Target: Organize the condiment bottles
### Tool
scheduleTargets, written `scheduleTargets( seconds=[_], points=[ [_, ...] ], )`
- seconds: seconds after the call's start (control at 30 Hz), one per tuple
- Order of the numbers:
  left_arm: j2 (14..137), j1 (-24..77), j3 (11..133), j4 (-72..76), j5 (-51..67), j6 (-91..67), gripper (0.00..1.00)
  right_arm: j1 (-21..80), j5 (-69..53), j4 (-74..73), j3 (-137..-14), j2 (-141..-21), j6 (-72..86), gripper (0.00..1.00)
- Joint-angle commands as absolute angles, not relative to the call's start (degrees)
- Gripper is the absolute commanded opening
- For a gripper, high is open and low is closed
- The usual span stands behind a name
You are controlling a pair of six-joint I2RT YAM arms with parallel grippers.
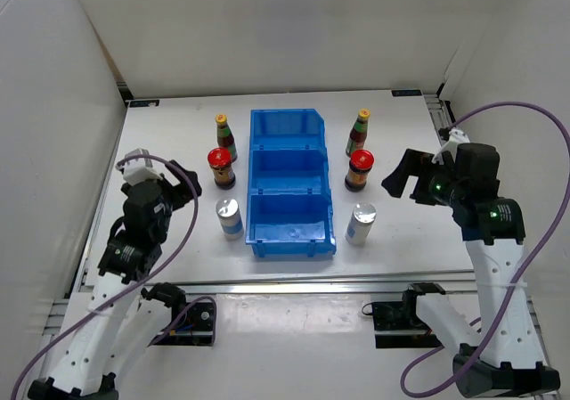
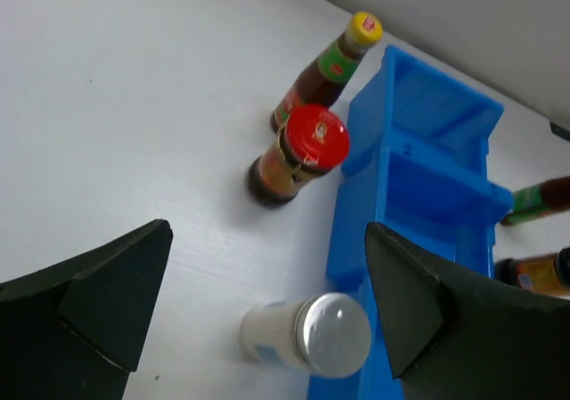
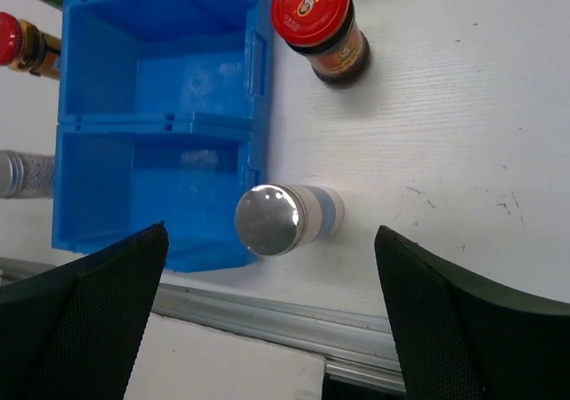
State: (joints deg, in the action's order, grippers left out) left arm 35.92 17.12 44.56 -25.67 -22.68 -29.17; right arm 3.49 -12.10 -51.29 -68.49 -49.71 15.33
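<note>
A blue three-compartment plastic bin [image 1: 289,182] is recorded at the centre of the white table [image 1: 169,133]. All six condiment bottles are observed upright on the table, outside the bin.

Toward 10 o'clock of the bin a slim dark yellow-capped bottle [image 1: 224,135] is set, at 9 o'clock a squat dark red-lidded jar [image 1: 221,167], and toward 8 o'clock a white-blue silver-topped shaker [image 1: 229,217]. A second slim bottle [image 1: 359,131] is placed toward 2 o'clock, a second red-lidded jar [image 1: 360,169] at 3 o'clock, and a second silver-topped shaker [image 1: 361,224] toward 4 o'clock.

The left pincer [image 1: 183,184] and the right pincer [image 1: 401,175] are both found released, jaws spread wide. Nothing is grasped, and each is held apart from the bottles.
</note>
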Motion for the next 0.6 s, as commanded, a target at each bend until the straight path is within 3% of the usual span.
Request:
scheduleTargets(
  seconds=[0.0,0.13,0.2,0.27,0.3,0.4,0.47,0.57],
  points=[
    [31.1,20.1,46.4,-35.7,-21.6,-32.0,1.00,3.4,-15.5,-52.1,-68.6,-47.6,14.2,1.00],
    [29.8,20.7,52.1,-35.7,-7.4,-18.2,1.00,4.0,-25.6,-49.5,-68.0,-47.7,10.0,1.00],
    [30.6,23.7,55.6,-35.7,-5.5,-8.9,1.00,4.0,-26.9,-50.1,-67.3,-48.3,10.0,1.00],
    [31.5,26.4,56.3,-35.7,-12.2,-10.6,1.00,4.0,-27.7,-50.1,-64.9,-48.9,10.0,1.00],
    [32.1,27.4,55.8,-36.8,-24.0,-13.3,1.00,4.0,-27.7,-49.5,-63.8,-48.9,11.2,1.00],
    [30.9,29.8,52.5,-41.0,-44.6,-23.2,1.00,4.7,-28.7,-44.9,-59.3,-47.4,16.5,1.00],
    [29.1,30.4,51.4,-41.0,-47.4,-24.3,1.00,6.1,-25.7,-43.3,-57.9,-46.8,18.4,1.00],
    [29.1,31.6,51.8,-40.3,-37.6,-17.8,1.00,9.9,-24.2,-42.5,-56.9,-49.2,18.4,1.00]
  ],
)
